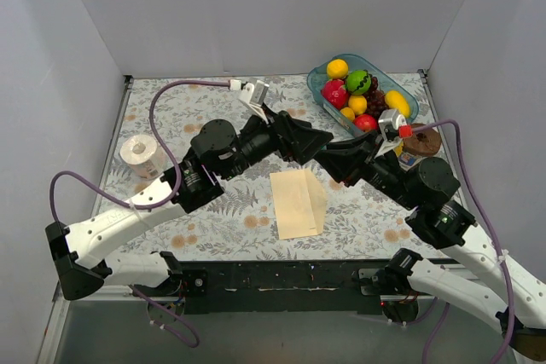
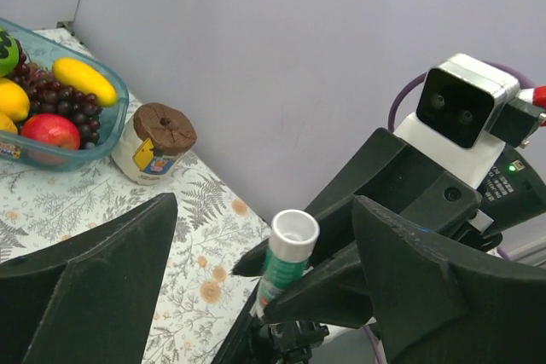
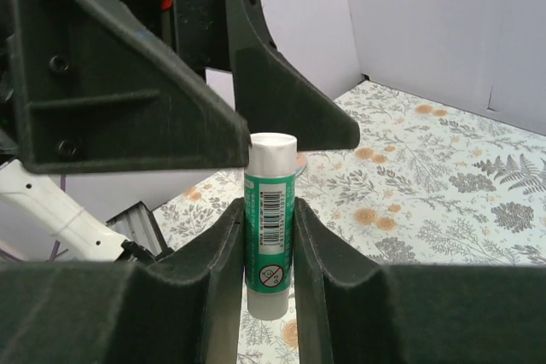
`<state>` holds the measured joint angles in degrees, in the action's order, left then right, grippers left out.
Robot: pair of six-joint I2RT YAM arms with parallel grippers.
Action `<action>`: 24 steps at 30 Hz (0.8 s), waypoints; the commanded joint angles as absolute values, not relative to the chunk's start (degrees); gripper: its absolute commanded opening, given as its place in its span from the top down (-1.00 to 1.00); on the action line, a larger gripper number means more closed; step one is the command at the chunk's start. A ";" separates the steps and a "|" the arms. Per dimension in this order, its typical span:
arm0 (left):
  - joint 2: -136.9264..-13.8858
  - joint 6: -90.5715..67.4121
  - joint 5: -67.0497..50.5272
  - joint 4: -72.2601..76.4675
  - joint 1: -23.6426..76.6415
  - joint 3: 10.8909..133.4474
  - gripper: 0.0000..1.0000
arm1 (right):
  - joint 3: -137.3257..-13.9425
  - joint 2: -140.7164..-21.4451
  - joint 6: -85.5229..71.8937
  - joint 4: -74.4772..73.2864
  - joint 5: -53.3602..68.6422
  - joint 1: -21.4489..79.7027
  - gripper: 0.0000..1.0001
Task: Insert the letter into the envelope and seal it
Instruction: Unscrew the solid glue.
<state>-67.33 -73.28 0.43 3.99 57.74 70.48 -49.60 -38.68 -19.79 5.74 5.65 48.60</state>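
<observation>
Your envelope (image 1: 298, 203) lies flat, long axis near-to-far; right claw (image 3: 270, 210) clamps an upright glue stick (image 3: 270, 245); left claw (image 1: 316, 142) wide.

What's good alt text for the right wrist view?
The right gripper holds a green glue stick upright between its fingers. The left gripper hangs open close above the stick's white top, with a floral tablecloth and grey walls behind.
</observation>
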 commanded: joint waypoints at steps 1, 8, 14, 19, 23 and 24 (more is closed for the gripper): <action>-68.73 -71.63 6.32 0.35 60.20 74.26 -0.57 | -51.24 -39.81 -21.18 8.26 2.11 48.69 0.97; -71.54 -68.38 12.47 -3.07 63.72 77.08 -0.05 | -51.33 -39.81 -21.45 7.38 0.35 48.69 0.97; -73.12 -65.57 17.22 -5.18 66.18 79.10 0.38 | -51.42 -39.73 -21.27 6.50 0.35 48.69 0.97; -74.44 -63.73 19.77 -7.46 67.59 80.51 0.83 | -51.77 -39.55 -20.83 5.19 0.35 48.69 0.97; -72.69 -59.95 13.55 -6.07 67.59 79.90 0.94 | -53.00 -39.38 -19.25 4.04 3.23 48.69 0.97; -72.08 -59.16 8.75 -5.37 67.59 79.28 0.94 | -52.91 -39.03 -18.64 4.48 5.34 48.69 0.97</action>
<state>-74.28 -64.88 17.19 -5.41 66.74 78.74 -49.98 -39.99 -20.21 3.33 1.32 48.56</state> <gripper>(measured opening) 0.238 0.313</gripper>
